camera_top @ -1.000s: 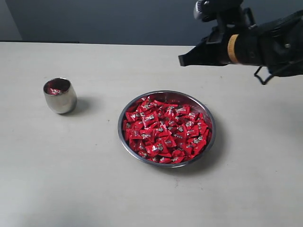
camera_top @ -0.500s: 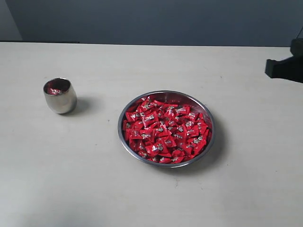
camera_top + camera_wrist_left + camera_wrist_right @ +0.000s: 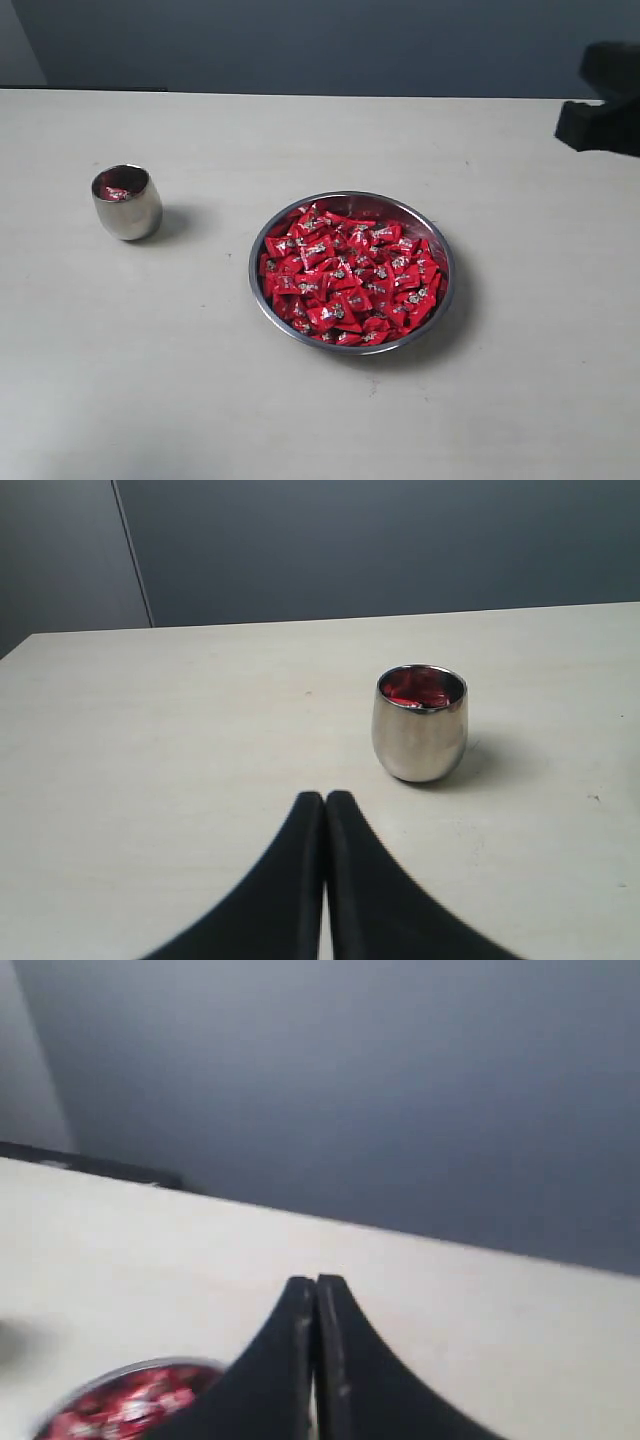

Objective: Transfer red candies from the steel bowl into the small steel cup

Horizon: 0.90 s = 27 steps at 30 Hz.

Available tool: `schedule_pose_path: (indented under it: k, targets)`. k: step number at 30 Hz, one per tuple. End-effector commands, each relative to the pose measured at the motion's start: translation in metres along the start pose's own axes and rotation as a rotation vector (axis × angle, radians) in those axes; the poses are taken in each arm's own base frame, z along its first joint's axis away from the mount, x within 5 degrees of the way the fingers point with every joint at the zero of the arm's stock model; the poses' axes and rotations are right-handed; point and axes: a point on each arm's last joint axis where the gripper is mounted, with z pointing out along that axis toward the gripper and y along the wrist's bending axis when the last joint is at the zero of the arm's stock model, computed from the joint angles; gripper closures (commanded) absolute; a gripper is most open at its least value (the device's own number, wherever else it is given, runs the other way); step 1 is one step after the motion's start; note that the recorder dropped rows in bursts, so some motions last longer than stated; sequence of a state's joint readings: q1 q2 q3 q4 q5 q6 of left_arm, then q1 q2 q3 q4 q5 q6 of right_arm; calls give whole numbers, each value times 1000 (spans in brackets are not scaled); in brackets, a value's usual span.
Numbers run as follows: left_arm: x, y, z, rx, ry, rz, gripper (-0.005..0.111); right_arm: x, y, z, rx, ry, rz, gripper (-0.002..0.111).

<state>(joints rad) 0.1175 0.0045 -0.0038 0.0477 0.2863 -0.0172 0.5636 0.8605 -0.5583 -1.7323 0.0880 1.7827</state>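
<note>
The black right gripper (image 3: 316,1282), jaws pressed shut and empty, hangs at the scene's right edge. The bright red wrapped candies (image 3: 350,275) heap in the wide shiny steel bowl (image 3: 443,300), leftward of it, so this arm is nearer. The left gripper (image 3: 325,798), also closed, faces the small rounded steel cup (image 3: 127,210).

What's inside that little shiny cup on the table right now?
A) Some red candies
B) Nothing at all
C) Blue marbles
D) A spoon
A: in the left wrist view, the open top of the small steel cup shows red candies lying just below its rim.
</note>
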Motion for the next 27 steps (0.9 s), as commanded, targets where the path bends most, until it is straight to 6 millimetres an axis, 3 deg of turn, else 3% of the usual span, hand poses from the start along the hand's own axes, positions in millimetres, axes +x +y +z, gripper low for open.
schedule_pose_path:
  k: [1,4,6,9,12,16,18,20,23,27]
  targets:
    - [1,0,0,0,-2,-5,106,5,20,6,-195,106,578,109]
    - [1,0,0,0,-2,-5,106,-15,34,-1,-441,68,1184,109]
    - [1,0,0,0,-2,-5,106,-33,34,-7,-611,-20,1460,109]
    - [1,0,0,0,-2,-5,106,-44,27,-9,-677,-127,1620,109]
    - [1,0,0,0,-2,-5,106,-45,27,-10,-615,-260,1236,109]
    - [1,0,0,0,-2,-5,106,-43,39,-14,-500,-477,161,109]
    - [1,0,0,0,-2,-5,106,-32,47,-13,-480,-474,-320,109]
    - [1,0,0,0,-2,-5,106,-18,48,-6,-457,-393,-651,109]
    - [1,0,0,0,-2,-5,106,-4,33,9,-325,-203,-711,109]
    - [1,0,0,0,-2,-5,106,3,17,27,-169,-7,-490,109]
